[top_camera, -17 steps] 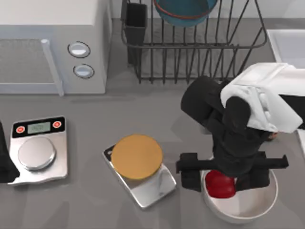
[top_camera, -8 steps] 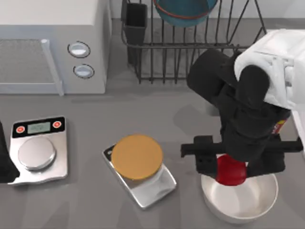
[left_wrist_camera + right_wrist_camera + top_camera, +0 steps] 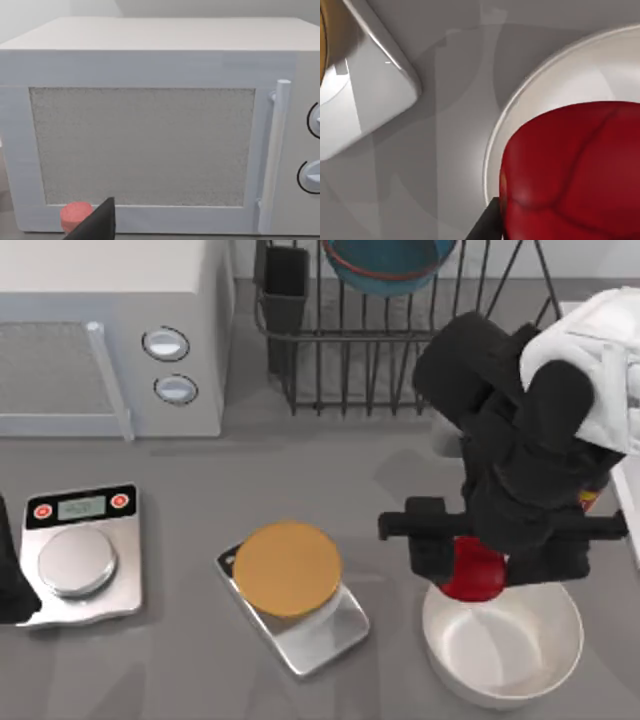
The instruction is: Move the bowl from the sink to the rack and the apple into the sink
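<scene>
The right gripper (image 3: pixel 478 562) is clamped on the apple (image 3: pixel 474 570) and holds it in the air just over the far rim of the white bowl (image 3: pixel 505 645), at the near right of the table. The step in hand appears to be carrying the apple to the sink (image 3: pixel 598 308), whose pale rim shows at the right edge of the top view beyond the arm. To do it well, the arm should probably rise enough for the fruit to clear the bowl's rim fully before swinging right and away, hold its grip firm and level so the glossy skin does not slip, and keep wide of the rack (image 3: pixel 400 350) that stands just left of the sink. The fingers should open only once the apple is low inside the basin, since a rounded fruit dropped from height would likely roll or bounce. The bowl (image 3: pixel 388 265) already sits in the rack at the top edge of the top view, teal-blue with a thin reddish band, so that half of the task looks done. In the right wrist view the apple (image 3: pixel 575 170) is deep glossy red, faintly creased into blocky lobes. The left arm is parked at the table's left edge, facing the microwave (image 3: pixel 150 125); its finger state cannot be told.
</scene>
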Robot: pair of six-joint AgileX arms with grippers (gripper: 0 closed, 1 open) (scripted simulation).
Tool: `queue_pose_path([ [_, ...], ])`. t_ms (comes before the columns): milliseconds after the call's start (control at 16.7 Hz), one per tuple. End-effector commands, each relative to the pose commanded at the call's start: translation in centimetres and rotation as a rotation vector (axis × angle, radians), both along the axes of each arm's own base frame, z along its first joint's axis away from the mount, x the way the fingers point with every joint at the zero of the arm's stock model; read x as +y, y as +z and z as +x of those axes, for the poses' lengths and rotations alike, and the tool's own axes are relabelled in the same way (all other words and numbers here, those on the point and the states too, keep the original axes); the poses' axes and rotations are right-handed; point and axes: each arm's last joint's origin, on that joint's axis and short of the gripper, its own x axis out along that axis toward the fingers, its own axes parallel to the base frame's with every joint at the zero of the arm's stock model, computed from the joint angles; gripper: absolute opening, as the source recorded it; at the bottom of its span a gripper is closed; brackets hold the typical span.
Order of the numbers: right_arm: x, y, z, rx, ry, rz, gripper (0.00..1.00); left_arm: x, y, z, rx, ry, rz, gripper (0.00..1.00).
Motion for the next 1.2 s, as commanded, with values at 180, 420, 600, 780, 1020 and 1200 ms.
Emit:
queue_pose_path([
  [180, -1.4, 0.3, 2.3, -0.11, 0.015, 0.158, 0.0, 0.0, 0.0, 0.0, 0.0, 0.0, 0.0, 1.0],
  [420, -5.1, 0.3, 6.3, -0.363, 0.037, 0.377, 0.0, 0.0, 0.0, 0.0, 0.0, 0.0, 0.0, 1.0],
  [600, -9.6, -0.5, 9.0, -0.588, 0.038, 0.47, 0.0, 0.0, 0.0, 0.0, 0.0, 0.0, 0.0, 1.0],
  [780, -15.5, -2.4, 10.2, -0.8, 0.017, 0.477, 0.0, 0.0, 0.0, 0.0, 0.0, 0.0, 0.0, 1.0],
  [1020, -23.4, -3.8, 8.9, -1.077, -0.025, 0.371, 0.0, 0.0, 0.0, 0.0, 0.0, 0.0, 0.0, 1.0],
  [1200, -28.3, -3.4, 6.9, -1.275, -0.049, 0.225, 0.0, 0.0, 0.0, 0.0, 0.0, 0.0, 0.0, 1.0],
])
